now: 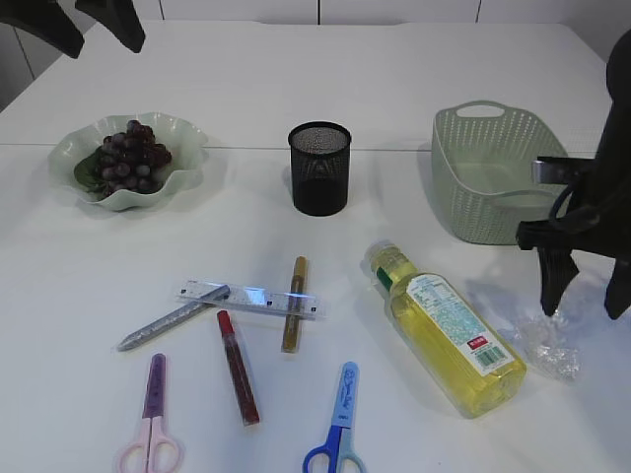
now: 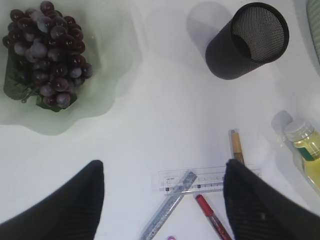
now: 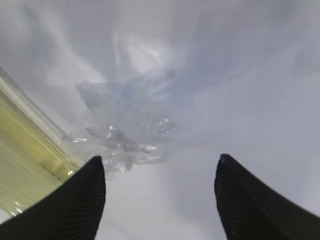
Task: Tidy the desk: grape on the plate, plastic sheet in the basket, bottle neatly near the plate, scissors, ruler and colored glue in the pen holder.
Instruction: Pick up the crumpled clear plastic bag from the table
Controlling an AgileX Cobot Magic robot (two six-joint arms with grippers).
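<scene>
A: Exterior view, entry one. Grape bunch (image 1: 128, 158) lies on the wavy green plate (image 1: 187, 177), far left of the counter (image 1: 79, 286). Black mesh pen holder (image 1: 319, 168) upright at centre; green basket (image 1: 483, 172) to its right.

B: Loose items?

A: Clear ruler (image 1: 251, 299) lies flat in front of the pen holder. Gold glue stick (image 1: 294, 304) crosses its right end, silver glue stick (image 1: 173, 318) touches its left end, red glue stick (image 1: 238, 367) lies just below. Pink scissors (image 1: 151, 419) and blue scissors (image 1: 336, 426) at the near edge. Bottle (image 1: 449, 330) of yellow liquid lies on its side, cap pointing toward the pen holder.

B: Plastic sheet?

A: Crumpled on the counter, just right of the bottle's base (image 1: 549, 345). Right hand (image 1: 582, 301) hangs over it, fingers spread, nothing between them. Right wrist view confirms: sheet ahead of both fingertips, bottle at the left edge.

B: Left hand?

A: Raised at the top left corner (image 1: 94, 25), above and behind the plate. Left wrist view shows its fingers wide apart and empty, with the counter well below.
</scene>
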